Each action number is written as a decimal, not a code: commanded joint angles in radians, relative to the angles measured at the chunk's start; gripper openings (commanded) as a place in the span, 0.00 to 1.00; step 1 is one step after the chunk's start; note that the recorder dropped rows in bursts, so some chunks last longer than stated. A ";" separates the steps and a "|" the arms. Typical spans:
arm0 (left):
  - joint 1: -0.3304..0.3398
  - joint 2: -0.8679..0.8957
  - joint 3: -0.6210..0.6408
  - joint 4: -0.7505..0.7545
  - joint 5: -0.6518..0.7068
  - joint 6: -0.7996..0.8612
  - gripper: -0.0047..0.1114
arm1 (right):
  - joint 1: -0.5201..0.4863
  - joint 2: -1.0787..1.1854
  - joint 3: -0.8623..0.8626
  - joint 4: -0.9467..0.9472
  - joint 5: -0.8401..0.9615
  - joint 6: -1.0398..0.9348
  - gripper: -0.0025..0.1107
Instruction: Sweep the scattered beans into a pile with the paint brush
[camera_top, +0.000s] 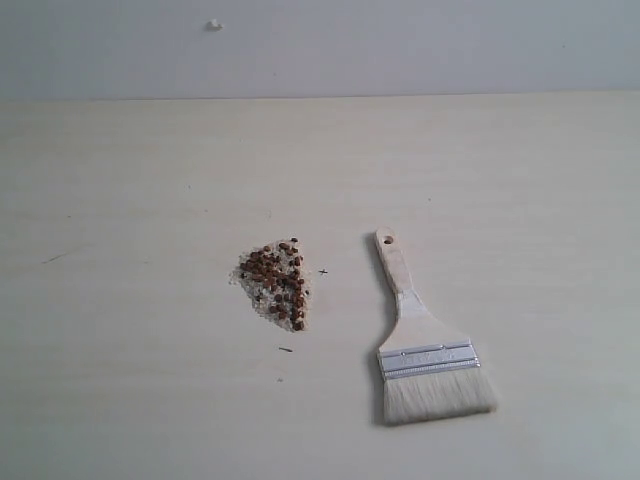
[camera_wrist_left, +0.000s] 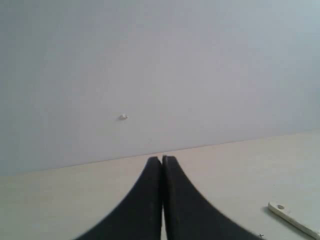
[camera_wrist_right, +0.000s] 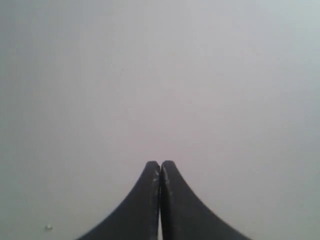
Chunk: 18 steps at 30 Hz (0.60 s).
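The reddish-brown beans (camera_top: 277, 283), mixed with pale grit, lie in one dense pile near the middle of the pale table (camera_top: 140, 180). To their right the paint brush (camera_top: 425, 345) lies flat, its wooden handle pointing away and its off-white bristles towards the front edge. Neither arm shows in the exterior view. My left gripper (camera_wrist_left: 162, 159) is shut with nothing between its black fingers; the tip of the brush handle (camera_wrist_left: 292, 219) shows in the left wrist view. My right gripper (camera_wrist_right: 160, 163) is shut and empty, facing a plain grey wall.
A grey wall (camera_top: 400, 40) rises behind the table's far edge, with a small white mark (camera_top: 214, 25) on it. A few dark specks (camera_top: 286, 349) lie on the table just in front of the pile.
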 joint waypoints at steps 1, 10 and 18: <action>0.002 -0.005 0.003 -0.005 -0.003 -0.004 0.04 | 0.001 -0.175 0.002 -0.011 0.129 -0.101 0.02; 0.002 -0.005 0.003 -0.005 -0.003 -0.004 0.04 | 0.001 -0.258 0.124 -0.215 0.181 -0.006 0.02; 0.002 -0.005 0.003 -0.005 0.004 -0.004 0.04 | -0.065 -0.375 0.349 -0.589 0.181 0.422 0.02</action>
